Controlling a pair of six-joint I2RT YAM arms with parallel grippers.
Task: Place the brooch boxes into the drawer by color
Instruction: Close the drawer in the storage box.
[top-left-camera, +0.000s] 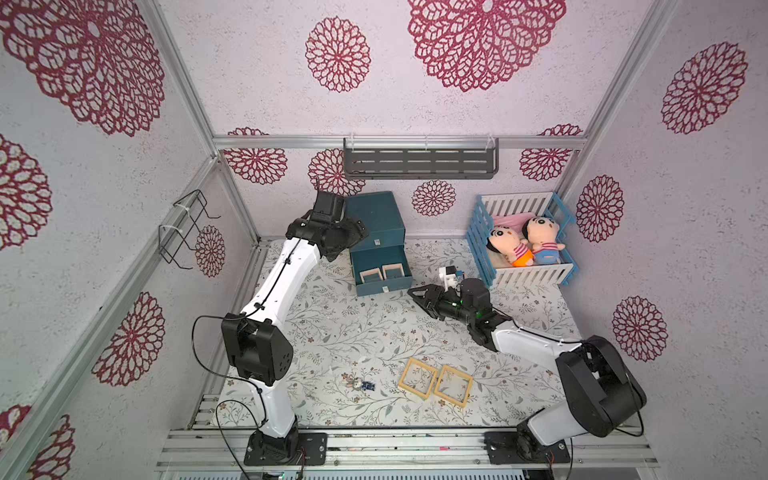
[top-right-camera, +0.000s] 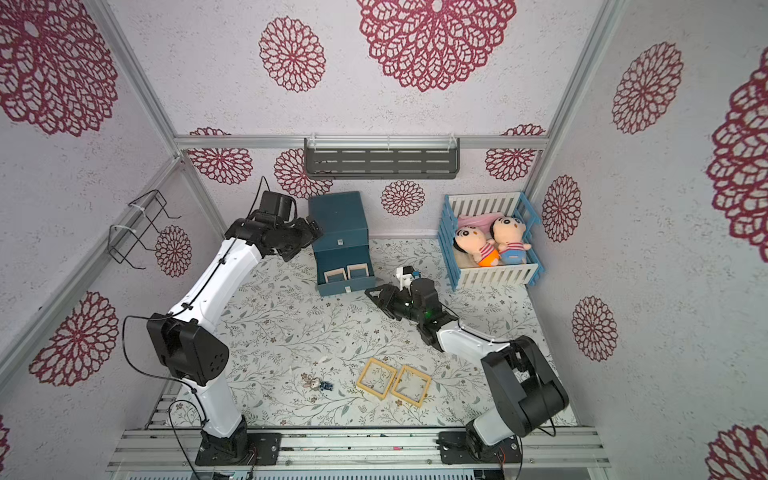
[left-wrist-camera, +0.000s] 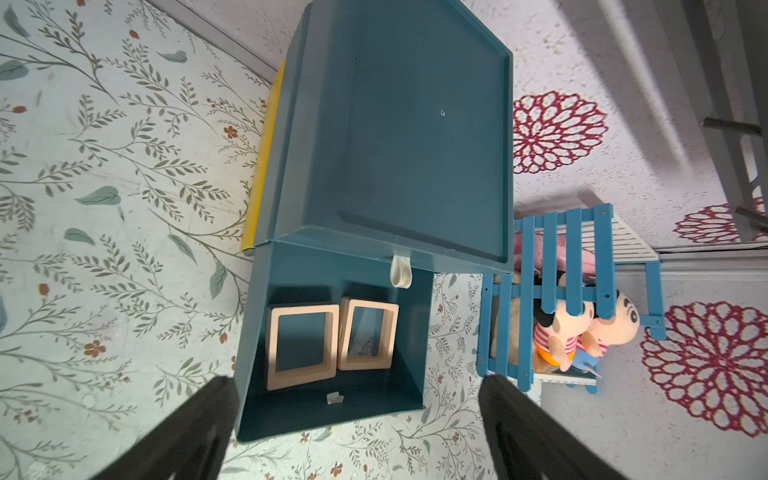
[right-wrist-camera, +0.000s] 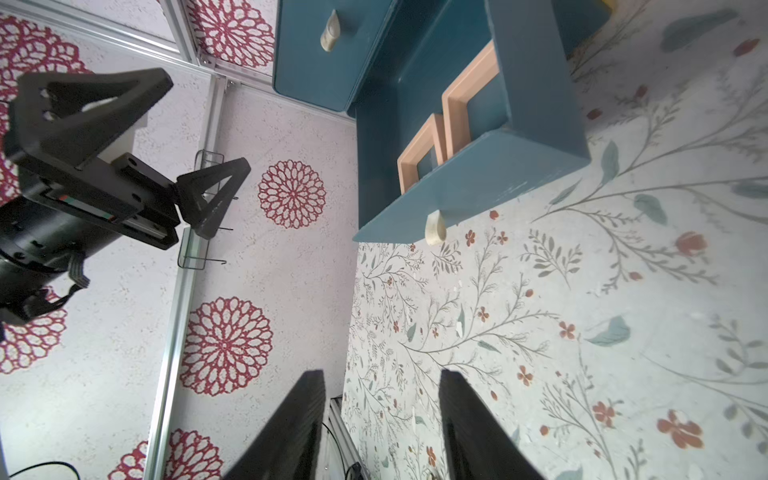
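The teal drawer (top-left-camera: 376, 220) chest stands at the back of the table. One of its drawers (top-left-camera: 384, 287) is pulled out, with two pale pink brooch boxes (left-wrist-camera: 301, 347) (left-wrist-camera: 368, 334) leaning side by side inside. Two yellow-tan brooch boxes (top-left-camera: 417, 377) (top-left-camera: 453, 384) lie flat together near the front edge. My left gripper (top-left-camera: 349, 243) hovers by the chest's left side above the pulled-out drawer, jaws wide open and empty (left-wrist-camera: 359, 379). My right gripper (top-left-camera: 417, 297) hovers just right of the drawer front, pointing at it, open with nothing between its fingers (right-wrist-camera: 381, 374).
A blue-and-white crib (top-left-camera: 525, 274) holding two dolls stands at the back right. A tiny grey-and-blue trinket (top-left-camera: 358, 383) lies left of the yellow-tan boxes. A yellow strip (left-wrist-camera: 259, 166) lies along the chest's base. A grey shelf (top-left-camera: 419, 160) hangs on the back wall.
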